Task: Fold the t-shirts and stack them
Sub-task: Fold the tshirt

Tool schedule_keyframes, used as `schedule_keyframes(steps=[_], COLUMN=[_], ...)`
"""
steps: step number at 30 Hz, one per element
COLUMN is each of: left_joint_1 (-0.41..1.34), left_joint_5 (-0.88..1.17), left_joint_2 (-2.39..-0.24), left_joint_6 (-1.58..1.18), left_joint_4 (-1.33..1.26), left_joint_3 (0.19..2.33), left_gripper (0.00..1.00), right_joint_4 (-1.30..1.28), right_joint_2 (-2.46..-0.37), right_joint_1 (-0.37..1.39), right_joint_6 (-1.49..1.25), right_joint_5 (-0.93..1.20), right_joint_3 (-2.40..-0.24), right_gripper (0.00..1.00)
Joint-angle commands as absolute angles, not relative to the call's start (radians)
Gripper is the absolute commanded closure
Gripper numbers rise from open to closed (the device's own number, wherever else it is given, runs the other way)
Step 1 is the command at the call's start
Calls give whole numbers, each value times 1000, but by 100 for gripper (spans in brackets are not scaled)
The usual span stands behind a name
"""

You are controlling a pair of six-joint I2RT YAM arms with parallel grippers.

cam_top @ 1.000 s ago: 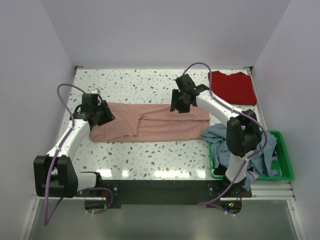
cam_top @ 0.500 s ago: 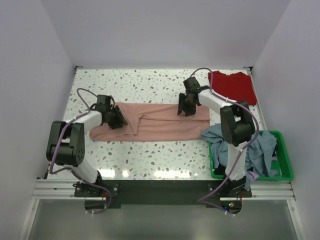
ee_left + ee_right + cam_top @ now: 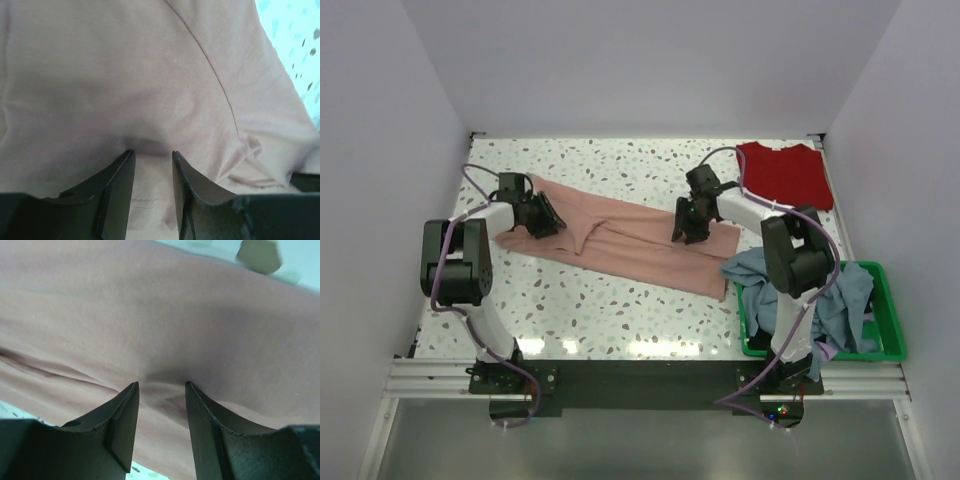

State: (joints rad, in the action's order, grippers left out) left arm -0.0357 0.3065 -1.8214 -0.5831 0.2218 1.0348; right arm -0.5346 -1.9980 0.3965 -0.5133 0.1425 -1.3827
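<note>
Centre: spread t-shirt (image 3: 630, 240) lies slantwise on the counter (image 3: 620, 170), upper left down to lower right | left pincer (image 3: 542, 215) on its upper-left end, right pincer (image 3: 685, 228) on its right part | upper right: folded t-shirt (image 3: 785, 175) | lower right: basket (image 3: 892, 320), heaped t-shirts (image 3: 850, 300) in it, spilling over its left rim

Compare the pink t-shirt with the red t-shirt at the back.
The pink t-shirt is a long, slanted band across the middle; the red t-shirt is a compact rectangle in the far right corner. The left gripper pinches the pink t-shirt and the right gripper is on it, part open; nothing touches the red t-shirt. Both lie on the table.
</note>
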Motion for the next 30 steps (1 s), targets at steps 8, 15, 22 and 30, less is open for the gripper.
schedule_keyframes(steps=[8,15,22,30], left_joint_1=[-81,-80,-20,118], left_joint_5=[114,94,106,117], left_joint_2=[-2068,-2190,-2244,-2339], left_joint_6=[-430,-384,-341,-327], left_joint_4=[314,333,293,268], left_joint_3=[1288,1425,1500,1646], left_gripper=[59,59,59,59], right_joint_4=[-617,-684,-683,-695], right_joint_2=[-1936,-1917,-1925,-1979], right_joint_1=[629,784,925,1041], right_joint_6=[-675,-816,-929,-1012], right_joint_5=[109,52,49,40], right_joint_3=[-1233,-1232,-1241,-1342], right_gripper=[54,55,55,54])
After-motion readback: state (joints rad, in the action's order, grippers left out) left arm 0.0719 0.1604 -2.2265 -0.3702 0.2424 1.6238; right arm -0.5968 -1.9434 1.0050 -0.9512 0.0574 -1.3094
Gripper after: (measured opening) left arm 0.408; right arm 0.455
